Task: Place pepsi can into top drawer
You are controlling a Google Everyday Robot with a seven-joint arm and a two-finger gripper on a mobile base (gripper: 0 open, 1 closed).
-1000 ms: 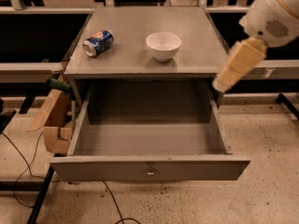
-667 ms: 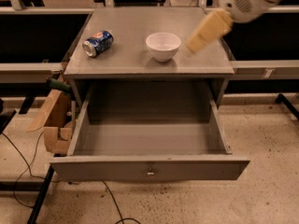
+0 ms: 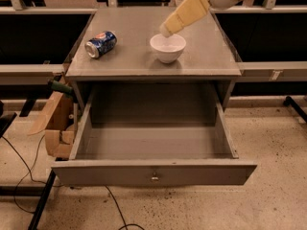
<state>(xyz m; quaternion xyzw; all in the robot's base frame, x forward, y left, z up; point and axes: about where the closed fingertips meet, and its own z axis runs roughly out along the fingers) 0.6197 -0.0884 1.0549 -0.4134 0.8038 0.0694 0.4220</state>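
The pepsi can point(image 3: 100, 43) lies on its side on the left of the grey cabinet top point(image 3: 144, 63). The top drawer point(image 3: 153, 145) is pulled wide open below it and holds nothing; its front panel has a small metal knob point(image 3: 154, 178). My gripper point(image 3: 168, 30), with cream-coloured covers, reaches in from the upper right and hangs high above the cabinet top, well to the right of the can.
The white bowl stands at the middle of the cabinet top. A torn cardboard box point(image 3: 55, 126) leans against the cabinet's left side. Cables point(image 3: 24, 176) run over the speckled floor at the left. Black shelving flanks the cabinet on both sides.
My arm has swung from the cabinet's right side up and leftward over the top, now reaching above the bowl. The can, bowl and drawer have not moved.
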